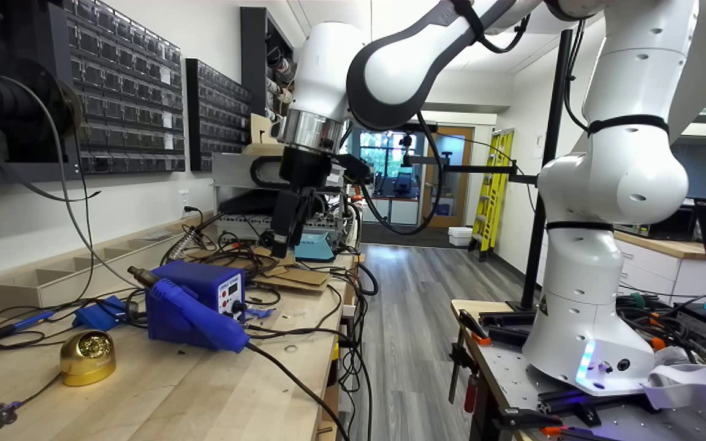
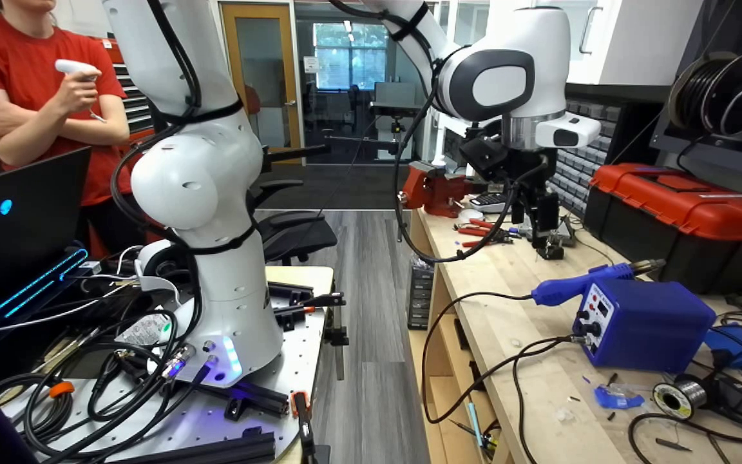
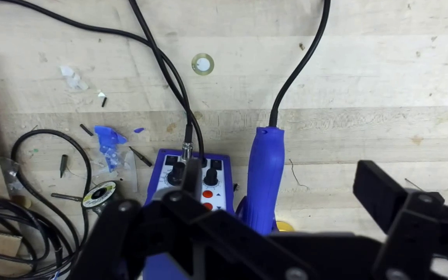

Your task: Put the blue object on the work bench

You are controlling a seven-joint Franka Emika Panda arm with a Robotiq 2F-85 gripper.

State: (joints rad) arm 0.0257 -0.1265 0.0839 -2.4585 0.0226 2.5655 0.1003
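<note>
A blue hot-air handle [image 1: 203, 315] with a metal nozzle rests in a holder on the side of a blue station box [image 2: 654, 328]. Both stand on the work bench [image 1: 206, 392], whose light wooden top fills the wrist view [image 3: 364, 77]. The handle [image 3: 265, 175] is nearly vertical in the wrist view, with its cable leaving at the top. My gripper [image 3: 284, 186] is open and empty, pointing down above the bench. In the wrist view its fingers appear either side of the handle, the left one overlapping the station's panel. The handle's lower part is hidden there by the gripper.
A gold tip cleaner [image 1: 87, 361] and a small blue item [image 1: 98, 315] are near the station. A red-topped toolbox [image 2: 680, 200], red vise [image 2: 435, 190] and solder spool [image 2: 680, 396] are on the bench. Black cables cross it. A person [image 2: 42, 84] stands behind the robot.
</note>
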